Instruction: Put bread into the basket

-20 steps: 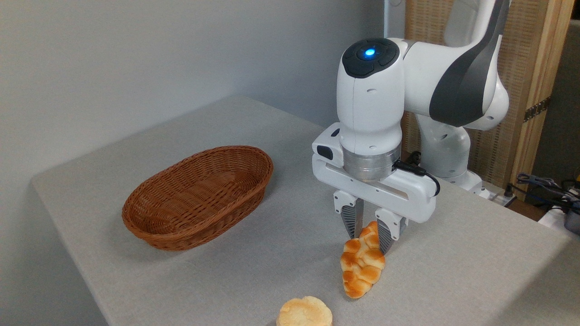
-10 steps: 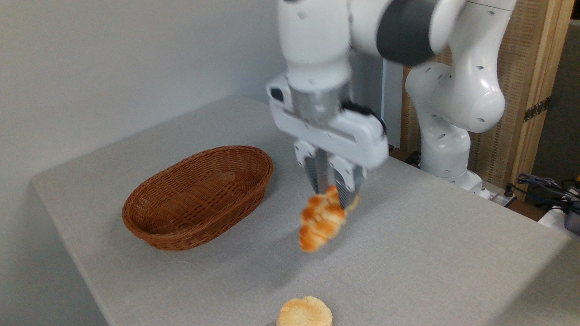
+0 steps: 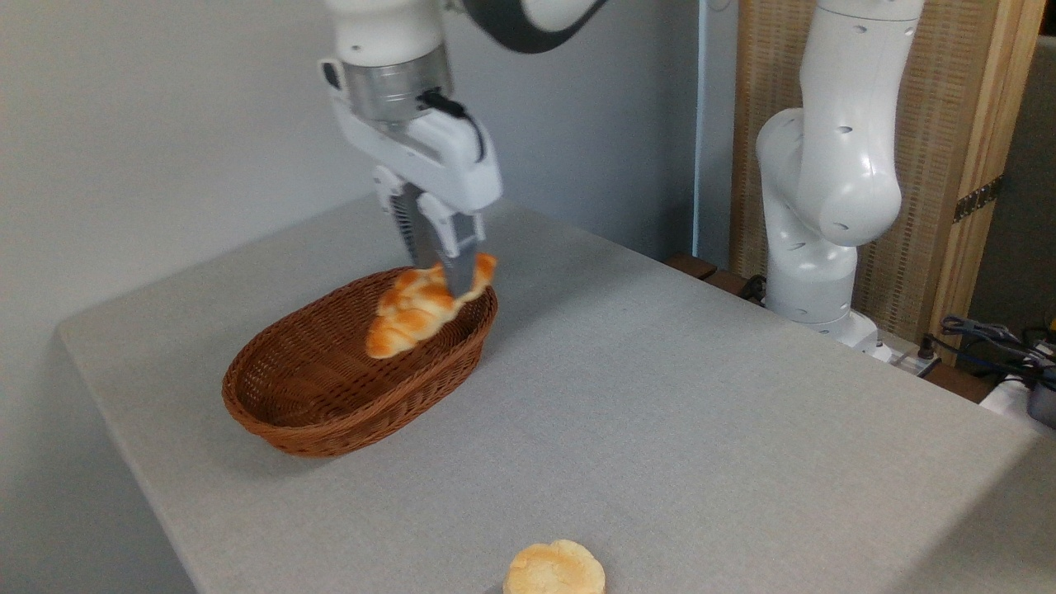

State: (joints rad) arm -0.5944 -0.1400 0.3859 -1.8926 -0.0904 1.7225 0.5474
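Claw clamped on the upper end of the braided bread — loaf tilted, pointed lower end dipping toward the frame's left, held in the air above the right half of the wicker basket at centre left. Small round bun alone at the bottom edge, well apart on the grey worktop.

My view cuts off the bun at the bottom edge and the arm at the top; the jaws hide part of the bread.
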